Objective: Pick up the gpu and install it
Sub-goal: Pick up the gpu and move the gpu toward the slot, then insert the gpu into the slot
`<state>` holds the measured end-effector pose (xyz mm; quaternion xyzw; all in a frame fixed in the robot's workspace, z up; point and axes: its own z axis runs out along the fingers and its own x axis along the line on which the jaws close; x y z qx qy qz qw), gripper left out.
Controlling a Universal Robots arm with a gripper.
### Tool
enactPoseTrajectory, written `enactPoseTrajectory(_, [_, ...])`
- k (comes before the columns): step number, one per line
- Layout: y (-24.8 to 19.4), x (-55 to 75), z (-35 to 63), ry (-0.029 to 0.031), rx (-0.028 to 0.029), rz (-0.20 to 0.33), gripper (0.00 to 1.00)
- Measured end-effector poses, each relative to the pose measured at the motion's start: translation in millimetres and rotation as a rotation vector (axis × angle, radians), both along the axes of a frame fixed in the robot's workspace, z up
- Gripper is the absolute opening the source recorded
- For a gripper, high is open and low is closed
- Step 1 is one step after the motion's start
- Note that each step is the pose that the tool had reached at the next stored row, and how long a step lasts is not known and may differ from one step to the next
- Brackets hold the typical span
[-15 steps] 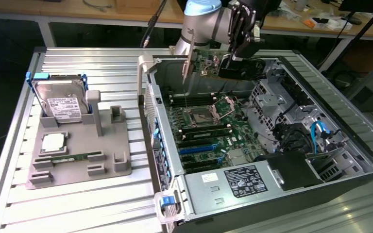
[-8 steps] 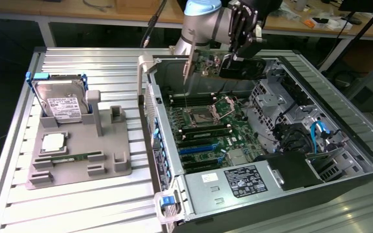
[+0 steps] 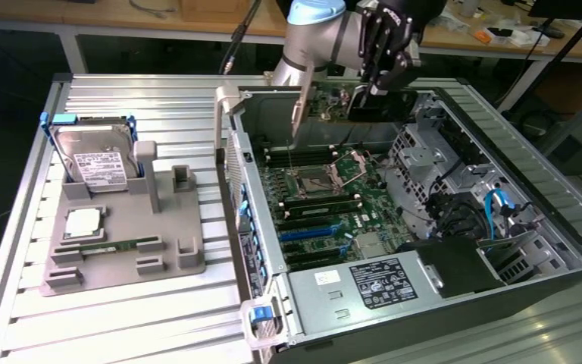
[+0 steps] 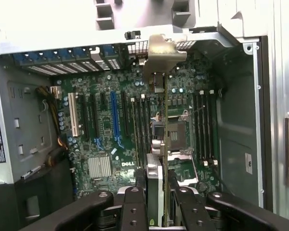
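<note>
The gpu [image 3: 370, 108] hangs in the air over the far end of the open computer case [image 3: 533, 197], its brass-coloured end bracket [image 3: 298, 114] pointing down beside the case's rear wall. My gripper [image 3: 387, 57] is shut on the card's upper edge. In the wrist view the gpu [image 4: 164, 139] shows edge-on between my fingers [image 4: 134, 208], its bracket [image 4: 163, 52] out in front. The motherboard [image 4: 106, 139] lies below, the card clear of its slots.
The motherboard's blue slot [image 4: 114, 115] and black slots sit beside the CPU socket [image 3: 317, 182]. A power supply [image 3: 372, 284] fills the near end of the case. At the exterior view's left, a grey holder [image 3: 170, 265] carries a hard drive [image 3: 97, 163], a CPU [image 3: 82, 222] and a RAM stick [image 3: 109, 246].
</note>
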<state>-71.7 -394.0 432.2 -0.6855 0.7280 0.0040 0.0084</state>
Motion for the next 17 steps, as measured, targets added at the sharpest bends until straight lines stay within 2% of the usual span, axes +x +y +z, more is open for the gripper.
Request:
enactPoseTrajectory(2, [0.0,1.1,0.0,0.0,0.0001,0.021,0.27])
enactPoseTrajectory(17, [0.0,1.6,0.0,0.0,0.0,0.046,0.27])
